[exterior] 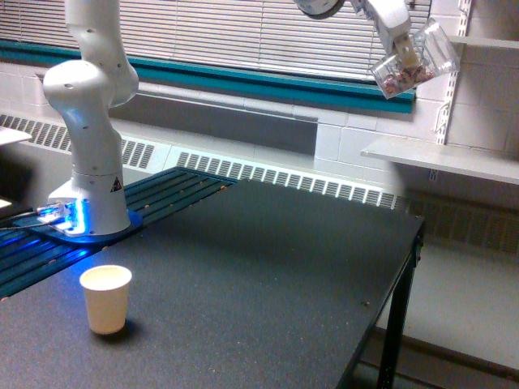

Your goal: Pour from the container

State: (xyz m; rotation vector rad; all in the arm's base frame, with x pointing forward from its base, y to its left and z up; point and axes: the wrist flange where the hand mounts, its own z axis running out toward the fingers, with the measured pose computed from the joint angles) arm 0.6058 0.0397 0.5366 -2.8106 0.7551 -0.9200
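- High in the upper right of the frame, the container hangs in the air, a clear plastic tumbler tilted well off upright, with small reddish-pink candies gathered at its lower end.
- The gripper comes down from the top edge and its jaws are clenched on the container's wall, near the middle of its height.
- Far from it, at the lower left of the frame, a small cream paper cup stands upright and open on the dark surface; the two are well apart, both across and in height.
- The arm's white base stands at the left on a blue-lit mount, behind the paper cup.
- As a judgement: thin clear plastic like this is light and somewhat springy, so a hard squeeze could bow the wall, while smooth sides could let it slip or twist when tipped further.
- The candies look loose and light; they would likely slide in a bunch rather than flow, shifting the weight suddenly.
- Holding at mid-wall seems sensible, since it leaves the rim free for pouring.
- No pour has begun over the paper cup, and whether that is the target I can only guess.
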